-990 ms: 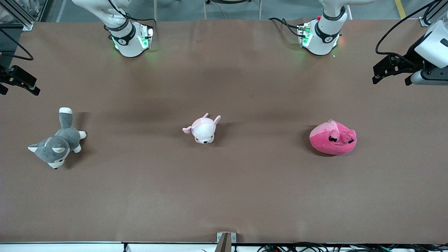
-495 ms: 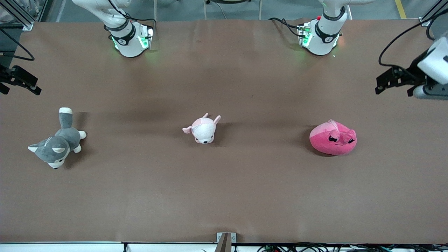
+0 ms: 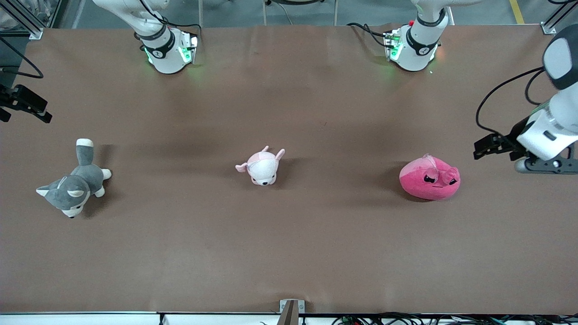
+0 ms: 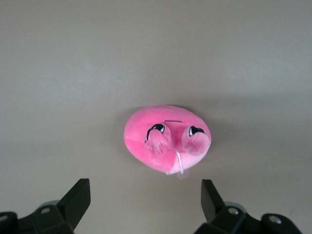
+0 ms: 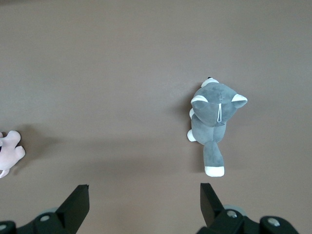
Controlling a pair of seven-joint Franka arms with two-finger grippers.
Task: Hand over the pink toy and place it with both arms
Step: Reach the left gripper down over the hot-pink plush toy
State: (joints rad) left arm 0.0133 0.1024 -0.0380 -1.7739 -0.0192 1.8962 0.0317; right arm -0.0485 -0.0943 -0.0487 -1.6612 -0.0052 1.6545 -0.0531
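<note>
- Pink toy: a round, hot-pink plush blob with black eyes, lying on the table toward the left arm's end, level with the other toys. It touches nothing.
- Handling, judged: soft, light and squashy, not fragile. The fabric should give grip and not slip. The domed body will compress, so a deep pinch across the middle of the mound looks safest. The small ears and snout are poor holds, likely to stretch or let the toy swing.
- Left gripper: in the air over the table beside the pink toy, at the left arm's end. Jaws spread wide, holding nothing. In the left wrist view the pink toy lies ahead of the two fingers, not yet between them.
- Right gripper: waits over the table's edge at the right arm's end, jaws wide apart and empty.
- Pale pink toy: mid-table, well apart from the pink toy.
- Grey dog: toward the right arm's end, well apart.
- Open room: bare table surrounds the pink toy on every side. The wide stretches between the toys leave room for a handover in the air, by my judgement.
</note>
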